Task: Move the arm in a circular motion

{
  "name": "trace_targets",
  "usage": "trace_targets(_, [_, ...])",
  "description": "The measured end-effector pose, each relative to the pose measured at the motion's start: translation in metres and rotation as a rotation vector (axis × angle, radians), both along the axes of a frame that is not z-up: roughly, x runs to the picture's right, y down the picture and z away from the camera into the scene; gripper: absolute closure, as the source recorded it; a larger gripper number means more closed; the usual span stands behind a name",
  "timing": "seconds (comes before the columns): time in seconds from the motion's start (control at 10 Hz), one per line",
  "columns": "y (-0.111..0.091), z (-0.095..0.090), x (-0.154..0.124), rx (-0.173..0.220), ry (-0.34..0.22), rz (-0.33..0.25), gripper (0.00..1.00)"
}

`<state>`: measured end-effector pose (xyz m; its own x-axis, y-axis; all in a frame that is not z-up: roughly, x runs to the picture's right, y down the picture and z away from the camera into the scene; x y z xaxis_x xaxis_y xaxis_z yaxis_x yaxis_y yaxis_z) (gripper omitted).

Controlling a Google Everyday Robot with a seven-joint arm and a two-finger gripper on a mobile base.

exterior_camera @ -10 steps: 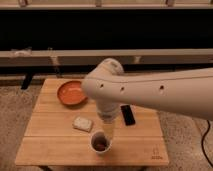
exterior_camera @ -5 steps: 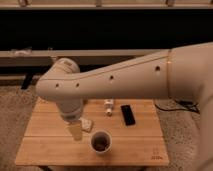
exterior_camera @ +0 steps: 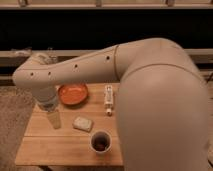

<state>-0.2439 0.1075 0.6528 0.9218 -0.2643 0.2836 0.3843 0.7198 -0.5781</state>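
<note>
Arm point(exterior_camera: 150, 90) fills the right half of the view and reaches left across the table point(exterior_camera: 65, 145). Grey wrist is bent down at the left side. End effector point(exterior_camera: 55, 120) hangs well above the table's left part, pale yellowish tip pointing down. Nothing is seen held. Whether its fingers are apart or together cannot be told.

On the table: orange bowl point(exterior_camera: 73, 93) just right of the wrist, pale block point(exterior_camera: 82, 123) near the tip, cup point(exterior_camera: 100, 142) at the front, small white bottle point(exterior_camera: 108, 98) lying near the arm's edge.

Handling, as judged: the arm is stiff, bulky and heavy, so nothing is to be grasped; the task is pure motion. Thick segments sweep a wide volume. The tip is well above block and bowl, so a circle traced at this height should clear them. Keeping this clearance is advised during a sweep over the cup, which looks light and easily tipped.
</note>
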Motion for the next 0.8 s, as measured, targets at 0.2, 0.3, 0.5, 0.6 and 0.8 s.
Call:
trace_targets(0.2, [-0.024, 0.042, -0.035, -0.002, -0.060, -0.037, 0.20])
trace_targets(0.3, [-0.043, 0.068, -0.050, 0.002, -0.085, -0.050, 0.20])
trace_targets(0.5, [-0.070, 0.100, -0.055, 0.005, -0.094, -0.043, 0.20])
trace_targets(0.6, [-0.081, 0.110, -0.056, 0.010, -0.095, -0.035, 0.20])
trace_targets(0.8, [-0.088, 0.114, -0.055, 0.014, -0.090, -0.028, 0.20])
